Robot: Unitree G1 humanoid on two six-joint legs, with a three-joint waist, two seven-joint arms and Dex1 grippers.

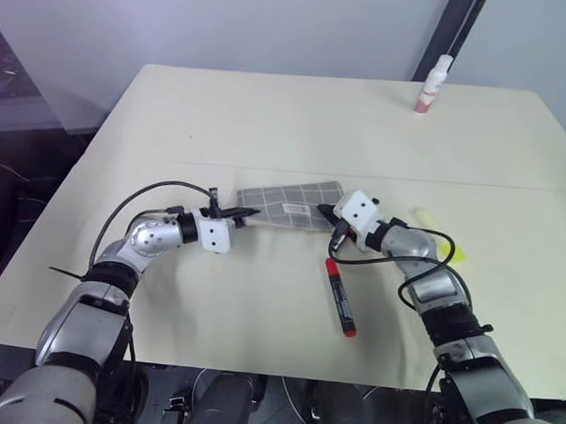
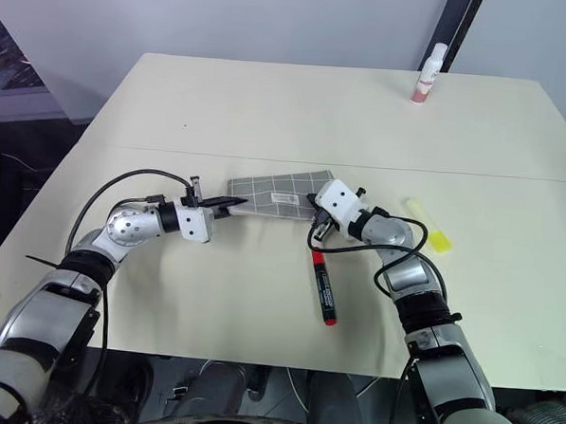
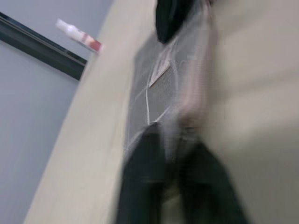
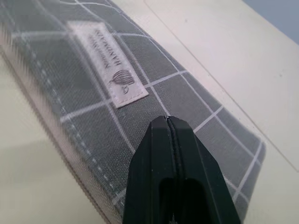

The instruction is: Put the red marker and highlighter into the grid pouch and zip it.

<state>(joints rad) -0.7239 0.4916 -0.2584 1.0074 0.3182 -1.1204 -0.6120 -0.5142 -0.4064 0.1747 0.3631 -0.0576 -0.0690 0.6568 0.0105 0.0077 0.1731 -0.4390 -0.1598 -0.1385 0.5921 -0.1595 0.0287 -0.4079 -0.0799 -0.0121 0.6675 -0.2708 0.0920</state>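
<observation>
Red marker (image 1: 340, 298) and highlighter (image 2: 428, 225) are lying outside the grid pouch (image 1: 293, 204); I am pinching one end of it with my left gripper (image 1: 244, 214), right gripper (image 1: 328, 212) clenched.

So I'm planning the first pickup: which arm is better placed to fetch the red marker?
Probably the right: the red marker lies just below the right gripper, which sits shut at the grid pouch; the left gripper is at the pouch's far end.
</observation>
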